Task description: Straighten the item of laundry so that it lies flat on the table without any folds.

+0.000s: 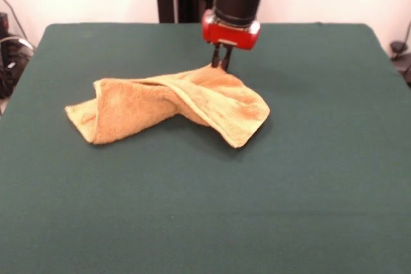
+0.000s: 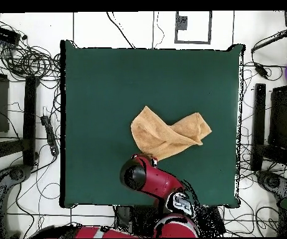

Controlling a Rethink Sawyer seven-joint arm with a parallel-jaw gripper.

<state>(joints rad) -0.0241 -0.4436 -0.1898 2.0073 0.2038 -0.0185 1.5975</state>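
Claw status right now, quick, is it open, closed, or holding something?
Claw: closed on the far edge of the folded towel, at table level.

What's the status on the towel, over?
Gripper down at towel's far edge, fingers close together, grip unconfirmed. Towel twisted and folded over itself, not flat. Nothing else on table.

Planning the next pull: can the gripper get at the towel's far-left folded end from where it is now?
Probably yes. The gripper is at the towel's robot-side edge, and nothing but bare table lies around the folded end, so the way along the cloth looks free.
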